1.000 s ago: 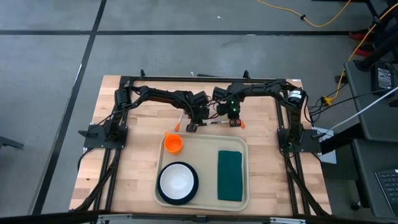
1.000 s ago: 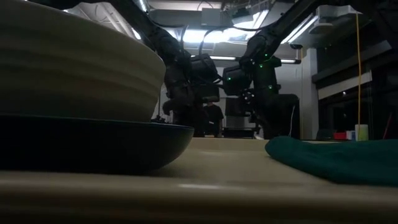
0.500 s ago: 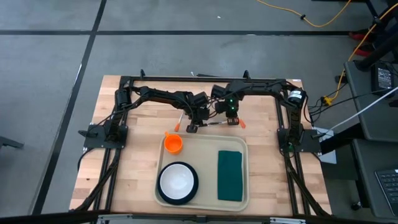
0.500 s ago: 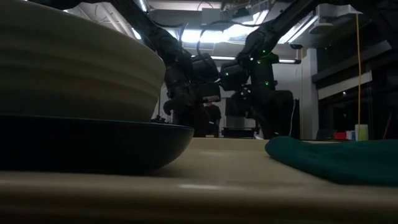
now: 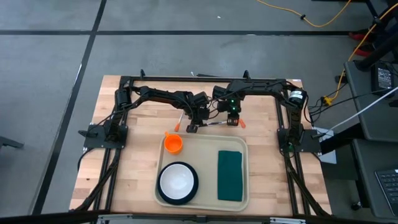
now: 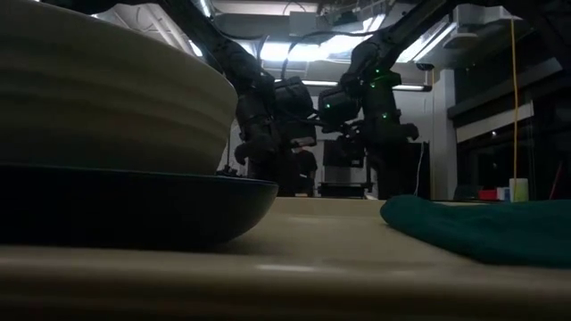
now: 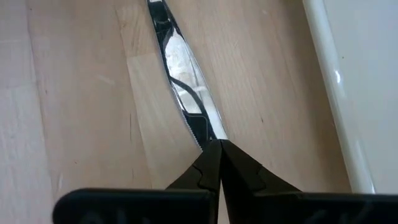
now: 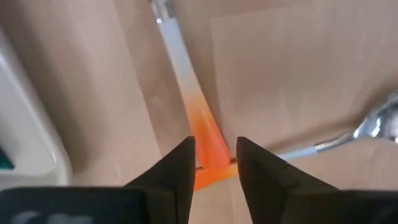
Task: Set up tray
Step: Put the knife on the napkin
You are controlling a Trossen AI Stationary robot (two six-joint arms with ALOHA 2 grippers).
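A knife (image 5: 214, 124) with a silver blade and a white-to-orange handle lies on the wooden table just beyond the far rim of the cream tray (image 5: 202, 142). My left gripper (image 5: 192, 128) is shut at the blade's tip (image 7: 205, 134). My right gripper (image 5: 234, 122) points down and is open. Its fingers (image 8: 180, 165) stand on either side of the knife's orange handle end (image 8: 208, 146). On the tray sit an orange cup (image 5: 173, 144), a white bowl on a dark plate (image 5: 177, 182) and a folded green napkin (image 5: 229, 175). My left gripper meets the knife at the tip of its blade (image 7: 210, 140), slanting down from above, its shut fingers in line with the blade. The blade lies flat on the table. Whether the tip is pinched or only pressed on, I cannot tell. My right gripper may touch the handle; I cannot tell.
A spoon (image 8: 373, 124) lies beside the knife's handle, its own orange handle end crossing there. Another orange-ended utensil (image 5: 178, 122) lies left of my left gripper. The arms' black frame borders the table's left, right and far sides.
My right gripper has rolled a little about the line it points along, staying above the knife's handle. The knife and my left gripper have kept their place.
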